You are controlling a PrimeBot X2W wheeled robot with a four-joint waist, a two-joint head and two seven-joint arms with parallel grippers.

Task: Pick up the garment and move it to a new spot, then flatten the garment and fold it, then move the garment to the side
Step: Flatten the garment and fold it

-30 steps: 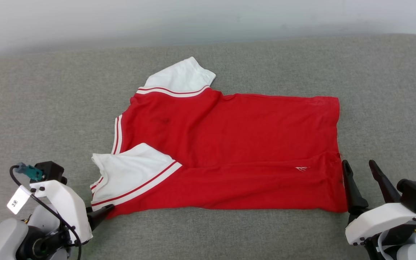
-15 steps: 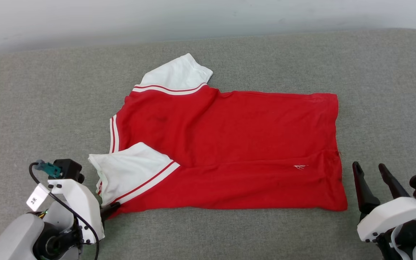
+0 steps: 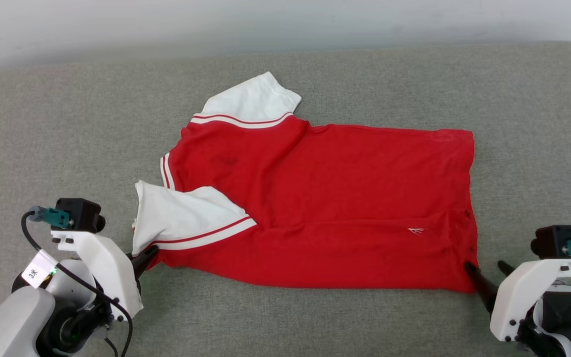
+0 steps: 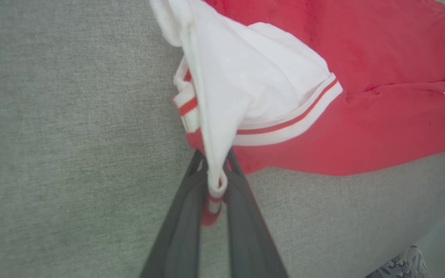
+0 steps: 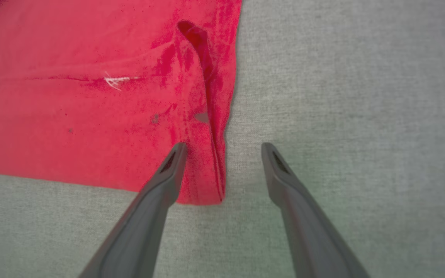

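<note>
one garment (image 3: 325, 198), two grippers (image 3: 149, 252) (image 3: 484, 265)

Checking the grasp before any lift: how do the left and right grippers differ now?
The left gripper is shut on the white sleeve of the garment; the right gripper is open, holding nothing. The left is at the sleeve end; the right straddles the hem corner. Both reach the garment's near edge.

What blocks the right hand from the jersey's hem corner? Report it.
Nothing visible does. The right hand is open with the near hem corner of the garment between its fingers: one finger over the red cloth, the other over the bare grey surface. The left hand is shut on the white sleeve.
</note>
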